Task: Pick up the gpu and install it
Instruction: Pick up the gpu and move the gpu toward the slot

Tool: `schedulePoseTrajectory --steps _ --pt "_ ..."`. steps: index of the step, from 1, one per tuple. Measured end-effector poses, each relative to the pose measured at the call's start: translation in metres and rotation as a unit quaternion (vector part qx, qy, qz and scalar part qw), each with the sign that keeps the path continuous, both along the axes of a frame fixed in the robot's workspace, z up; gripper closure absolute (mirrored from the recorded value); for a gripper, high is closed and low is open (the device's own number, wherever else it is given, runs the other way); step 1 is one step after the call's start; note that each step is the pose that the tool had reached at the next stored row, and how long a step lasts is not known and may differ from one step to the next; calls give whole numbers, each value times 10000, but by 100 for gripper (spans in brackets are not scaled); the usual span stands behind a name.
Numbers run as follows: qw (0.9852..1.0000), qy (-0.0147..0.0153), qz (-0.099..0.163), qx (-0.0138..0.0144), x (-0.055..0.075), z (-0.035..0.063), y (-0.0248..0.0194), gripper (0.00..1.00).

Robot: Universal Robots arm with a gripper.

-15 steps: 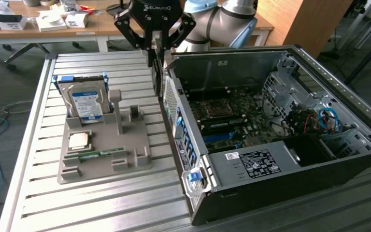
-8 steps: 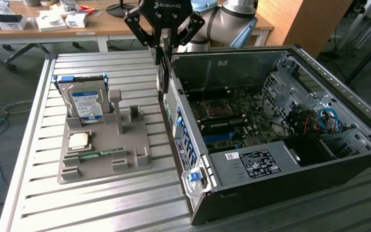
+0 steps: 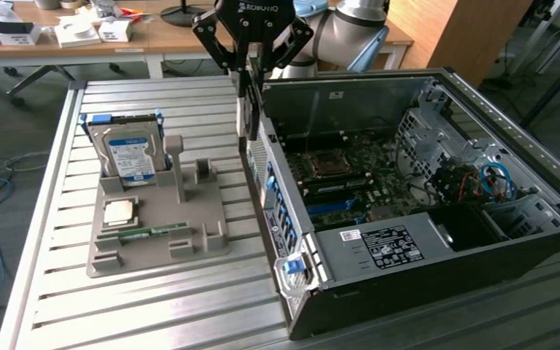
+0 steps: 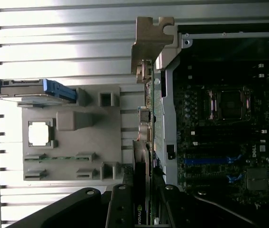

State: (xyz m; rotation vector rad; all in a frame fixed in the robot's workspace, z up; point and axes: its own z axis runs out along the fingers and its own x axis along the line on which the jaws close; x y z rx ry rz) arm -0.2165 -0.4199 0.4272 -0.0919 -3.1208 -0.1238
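Note:
My gripper (image 3: 250,64) is shut on the gpu (image 3: 248,106), a thin dark card that hangs on edge from the fingers. The card is in the air between the grey holder (image 3: 154,233) and the open computer case (image 3: 407,189), just above the case's near wall. In the wrist view the gpu (image 4: 147,142) appears edge-on, and its pale metal bracket (image 4: 151,42) is at the far end from my gripper (image 4: 141,202). It lies along the case wall, beside the motherboard (image 4: 224,133). The blue slots (image 4: 205,160) on the board are uncovered.
The grey holder carries a blue-labelled hard drive (image 3: 129,153) standing upright, a square chip (image 3: 117,211) and a green memory stick (image 3: 149,232). All of this rests on a slatted metal table (image 3: 154,306). A desk with boxes (image 3: 76,33) stands behind.

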Motion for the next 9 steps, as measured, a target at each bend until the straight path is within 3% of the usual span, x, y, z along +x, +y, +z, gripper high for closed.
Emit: schedulePoseTrajectory --steps 9 --pt "10000 0 1 0 207 0 -1 74"
